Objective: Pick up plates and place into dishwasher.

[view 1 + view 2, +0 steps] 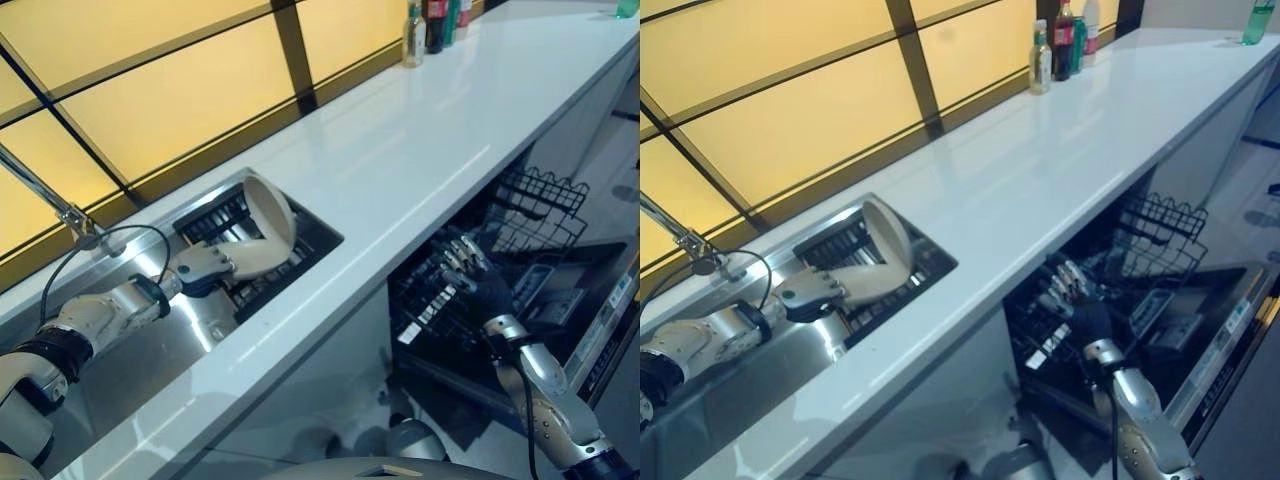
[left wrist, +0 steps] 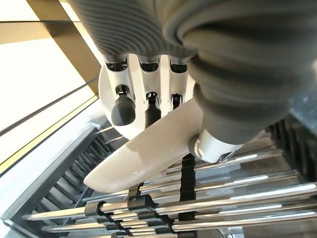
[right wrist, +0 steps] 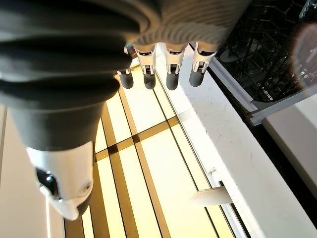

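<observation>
A long white countertop [image 1: 420,150] ran diagonally away from the robot, its surface bare except for a cluster of bottles [image 1: 432,25] at the far end against the yellow-panelled window wall [image 1: 150,90]. Below its front edge the dishwasher [image 1: 560,290] stood open, its black wire rack [image 1: 530,215] pulled out beside the right hand [image 1: 470,275], whose fingers were loosely spread and held nothing. The sink [image 1: 190,320], sunk into the counter on the left, held a ribbed drying rack [image 1: 225,225]. There a cream plate [image 1: 268,225] stood on edge, tilted, its face turned toward the robot, and in front of it the left hand [image 1: 205,265] pinched another plate between fingers and thumb. No print was legible.
</observation>
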`<state>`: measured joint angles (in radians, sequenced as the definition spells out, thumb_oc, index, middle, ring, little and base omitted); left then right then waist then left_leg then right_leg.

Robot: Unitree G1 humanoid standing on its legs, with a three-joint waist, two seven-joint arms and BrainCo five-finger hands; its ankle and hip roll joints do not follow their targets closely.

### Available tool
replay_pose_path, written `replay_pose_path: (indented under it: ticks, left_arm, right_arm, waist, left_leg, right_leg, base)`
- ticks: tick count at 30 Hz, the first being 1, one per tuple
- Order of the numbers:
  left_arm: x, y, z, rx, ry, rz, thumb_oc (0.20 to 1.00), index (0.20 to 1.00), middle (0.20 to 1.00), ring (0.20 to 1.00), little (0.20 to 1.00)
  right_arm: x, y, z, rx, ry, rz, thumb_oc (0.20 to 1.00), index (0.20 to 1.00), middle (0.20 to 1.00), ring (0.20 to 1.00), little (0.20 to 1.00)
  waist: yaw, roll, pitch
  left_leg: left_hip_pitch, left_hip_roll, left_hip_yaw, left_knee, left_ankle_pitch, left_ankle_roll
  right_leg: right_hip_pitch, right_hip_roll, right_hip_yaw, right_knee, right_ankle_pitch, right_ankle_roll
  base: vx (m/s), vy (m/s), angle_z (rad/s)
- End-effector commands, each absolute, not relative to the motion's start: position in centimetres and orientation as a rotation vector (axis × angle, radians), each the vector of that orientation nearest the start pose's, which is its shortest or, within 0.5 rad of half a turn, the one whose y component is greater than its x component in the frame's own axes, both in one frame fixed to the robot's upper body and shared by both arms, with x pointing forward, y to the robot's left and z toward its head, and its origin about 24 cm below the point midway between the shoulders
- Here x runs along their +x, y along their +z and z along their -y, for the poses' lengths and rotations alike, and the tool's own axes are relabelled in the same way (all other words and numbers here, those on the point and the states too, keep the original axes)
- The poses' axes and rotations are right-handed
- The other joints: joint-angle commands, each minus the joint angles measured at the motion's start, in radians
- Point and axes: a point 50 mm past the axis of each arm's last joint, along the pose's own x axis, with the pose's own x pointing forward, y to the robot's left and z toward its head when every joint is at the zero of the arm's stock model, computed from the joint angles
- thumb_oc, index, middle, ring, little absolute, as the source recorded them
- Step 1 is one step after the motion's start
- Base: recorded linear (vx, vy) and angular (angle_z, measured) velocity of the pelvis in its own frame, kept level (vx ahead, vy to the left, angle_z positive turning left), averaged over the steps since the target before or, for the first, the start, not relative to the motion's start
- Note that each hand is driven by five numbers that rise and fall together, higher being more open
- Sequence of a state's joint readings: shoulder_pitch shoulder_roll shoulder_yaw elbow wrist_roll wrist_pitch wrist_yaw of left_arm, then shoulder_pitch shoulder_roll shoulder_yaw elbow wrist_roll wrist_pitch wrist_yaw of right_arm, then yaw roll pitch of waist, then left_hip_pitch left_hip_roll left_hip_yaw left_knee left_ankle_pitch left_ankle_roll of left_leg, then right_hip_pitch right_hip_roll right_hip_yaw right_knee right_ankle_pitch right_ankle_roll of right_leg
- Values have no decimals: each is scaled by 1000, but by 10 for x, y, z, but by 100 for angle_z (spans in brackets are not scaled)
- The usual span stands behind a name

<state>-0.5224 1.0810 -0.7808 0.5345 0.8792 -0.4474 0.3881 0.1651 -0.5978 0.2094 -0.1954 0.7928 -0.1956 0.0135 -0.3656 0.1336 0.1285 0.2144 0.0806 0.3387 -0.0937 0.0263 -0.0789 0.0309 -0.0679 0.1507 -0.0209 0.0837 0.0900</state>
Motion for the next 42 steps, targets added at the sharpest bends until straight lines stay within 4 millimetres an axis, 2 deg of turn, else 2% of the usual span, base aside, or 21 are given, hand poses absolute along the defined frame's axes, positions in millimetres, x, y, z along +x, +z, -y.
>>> replay_pose_path:
  ticks: [1,12,25,28,31,37,42]
  left_arm:
    - [303,134,-295,1979,-398,392,200,200,200,200,200]
    - [297,165,-285,1845,-357,476,200,200,200,200,200]
    - [291,204,-269,1465,-273,557,200,200,200,200,200]
    - [288,209,-266,1442,-255,594,200,200,200,200,200]
    - [284,215,-265,1477,-253,628,200,200,200,200,200]
    - [276,235,-258,1478,-210,762,200,200,200,200,200]
    - [274,246,-240,1480,-232,893,200,200,200,200,200]
  right_arm:
    - [213,98,184,315,304,196,1000,1000,1000,1000,1000]
    - [212,97,184,324,274,203,1000,1000,1000,1000,1000]
    - [208,98,186,329,243,238,1000,1000,1000,1000,1000]
    - [208,97,188,310,228,254,1000,1000,1000,1000,1000]
    - [209,98,192,270,205,273,1000,1000,1000,1000,1000]
    - [212,113,205,21,171,351,1000,1000,1000,1000,1000]
    - [229,137,221,-146,131,402,1000,1000,1000,1000,1000]
  waist:
    - [26,-36,-29]
    - [70,-40,-38]
    - [101,-53,-52]
    - [104,-54,-54]
    - [106,-56,-59]
    - [114,-65,-70]
    - [129,-75,-79]
  left_leg:
    - [-88,21,-65,93,-58,24]
    - [-90,24,-92,85,-53,22]
    - [-98,24,-114,70,-47,22]
    - [-99,27,-111,69,-46,21]
    - [-96,26,-112,60,-44,19]
    - [-100,24,-122,52,-43,21]
    - [-96,19,-132,45,-46,22]
  right_leg:
    - [-24,-53,-50,58,-80,96]
    - [-12,-51,-68,46,-80,94]
    - [-13,-45,-69,33,-79,94]
    - [-15,-43,-69,36,-79,94]
    - [-13,-42,-66,30,-76,94]
    - [-15,-41,-64,24,-70,98]
    - [-9,-42,-71,17,-65,98]
  base:
    - [-22,-6,8]
    - [-17,6,7]
    - [-37,8,2]
    - [-53,45,1]
    - [-17,16,1]
    - [-34,6,5]
    - [-31,-4,7]
